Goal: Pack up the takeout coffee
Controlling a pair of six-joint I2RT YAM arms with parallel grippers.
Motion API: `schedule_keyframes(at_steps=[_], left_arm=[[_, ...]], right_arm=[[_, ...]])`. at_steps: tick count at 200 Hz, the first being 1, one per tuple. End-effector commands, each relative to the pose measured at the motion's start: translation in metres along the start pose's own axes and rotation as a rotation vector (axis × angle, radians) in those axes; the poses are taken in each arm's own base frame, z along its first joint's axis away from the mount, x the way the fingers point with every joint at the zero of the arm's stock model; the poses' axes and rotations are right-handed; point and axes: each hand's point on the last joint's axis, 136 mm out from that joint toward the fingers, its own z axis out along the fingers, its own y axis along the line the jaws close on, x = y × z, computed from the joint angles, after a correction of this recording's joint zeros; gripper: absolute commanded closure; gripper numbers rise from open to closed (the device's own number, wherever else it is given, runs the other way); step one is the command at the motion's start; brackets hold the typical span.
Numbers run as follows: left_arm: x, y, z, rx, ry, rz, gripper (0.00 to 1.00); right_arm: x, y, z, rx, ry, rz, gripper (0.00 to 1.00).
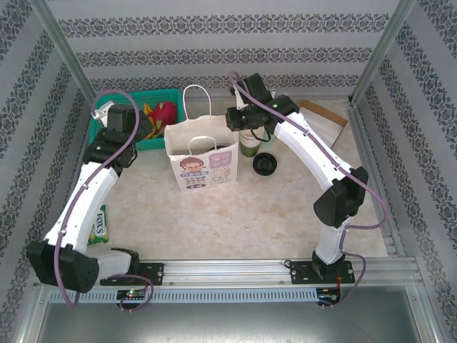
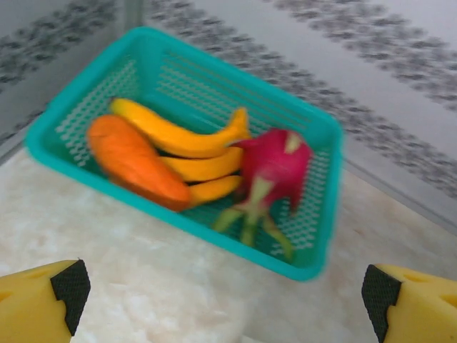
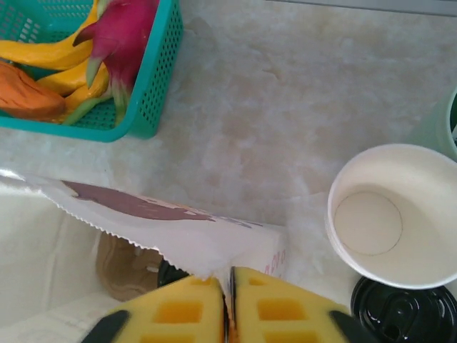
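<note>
Pinching bag (image 3: 164,229) w/ R gripper (image 3: 230,282), L gripper (image 2: 223,289) wide nr basket (image 2: 314,271), black lid by cups (image 1: 250,148)

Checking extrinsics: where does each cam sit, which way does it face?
Top external: above and behind the bases, looking down at the table; left arm and right arm show, bag between them.
Left wrist: on its arm, facing the basket of fruit; left gripper open, fingers in the bottom corners.
Right wrist: on its arm, looking down past the bag's rim at a cream cup and the black lid; right gripper shut at the bottom edge.
Shared: basket in all three; bag and black lid in top external and right wrist.
</note>
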Motion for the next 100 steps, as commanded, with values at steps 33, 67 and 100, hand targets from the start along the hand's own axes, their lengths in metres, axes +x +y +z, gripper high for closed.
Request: schedule_keyframes(at_steps=[33,67,100], left_arm=[[0.050,0.030,0.039,-0.216,0.168,-0.044,0.00],[0.079,0.045,0.043,-0.271,0.252,-0.061,0.00],[0.113,0.034,0.054,-0.216,0.386,-0.075,0.00]], right_arm=[[-0.004,0.007,-0.029,-0.115,-0.070,0.070,0.25],[0.008,-0.008,-0.034,-0.153,-0.091,0.207,0.02],[0.015,-0.016,-0.028,-0.158,-0.138,0.274,0.02]])
